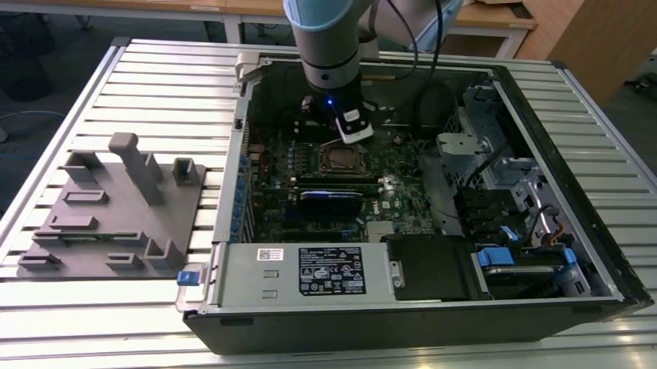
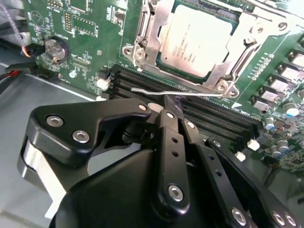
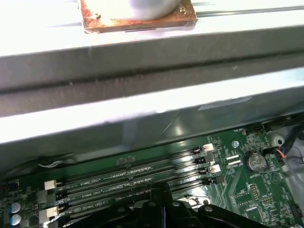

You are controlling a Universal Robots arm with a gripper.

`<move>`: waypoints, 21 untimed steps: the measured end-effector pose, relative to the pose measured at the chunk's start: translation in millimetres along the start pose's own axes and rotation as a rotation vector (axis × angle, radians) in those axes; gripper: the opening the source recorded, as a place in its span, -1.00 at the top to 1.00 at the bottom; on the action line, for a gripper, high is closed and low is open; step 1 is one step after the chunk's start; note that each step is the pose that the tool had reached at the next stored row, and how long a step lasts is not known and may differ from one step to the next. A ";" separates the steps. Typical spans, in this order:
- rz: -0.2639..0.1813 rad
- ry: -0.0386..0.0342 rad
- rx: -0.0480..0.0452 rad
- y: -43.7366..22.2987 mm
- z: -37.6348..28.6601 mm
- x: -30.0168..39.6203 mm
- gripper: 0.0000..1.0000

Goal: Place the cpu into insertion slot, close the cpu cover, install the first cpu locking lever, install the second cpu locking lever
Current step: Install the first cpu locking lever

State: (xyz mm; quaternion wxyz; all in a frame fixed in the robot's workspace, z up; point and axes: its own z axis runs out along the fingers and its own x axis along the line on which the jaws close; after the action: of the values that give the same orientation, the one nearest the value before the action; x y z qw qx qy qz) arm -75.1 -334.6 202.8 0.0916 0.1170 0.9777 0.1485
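Observation:
In the second wrist view the cpu (image 2: 194, 40) lies flat in the insertion slot (image 2: 142, 50), with the cpu cover (image 2: 227, 53) down around its pale face. A thin wire locking lever (image 2: 199, 94) runs along the slot's edge beside the long black memory slots (image 2: 213, 116). My gripper (image 2: 172, 103) is shut, its black fingertips together and right at that wire. In the exterior view the gripper (image 1: 355, 136) hangs just above the far edge of the insertion slot (image 1: 339, 159), inside the open computer case.
The case's walls (image 1: 236, 154) ring the green board. A white-labelled power supply box (image 1: 308, 270) lies at the near side, with drive bays and cables (image 1: 503, 192) on the exterior view's right. A grey fixture plate (image 1: 113, 215) sits outside the case. A coin battery (image 3: 256, 161) sits near the memory slots.

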 end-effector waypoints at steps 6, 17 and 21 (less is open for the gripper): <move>0.001 0.0009 -0.0040 1.1 -3.3 -0.5 0.80; 0.002 0.0018 -0.0077 1.5 -4.7 -0.7 0.80; 0.002 0.0017 -0.0078 1.7 -5.0 -0.8 0.80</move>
State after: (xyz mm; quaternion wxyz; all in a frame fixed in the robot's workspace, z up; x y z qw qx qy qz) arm -75.1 -334.6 208.2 0.0911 0.1173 0.9771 0.1525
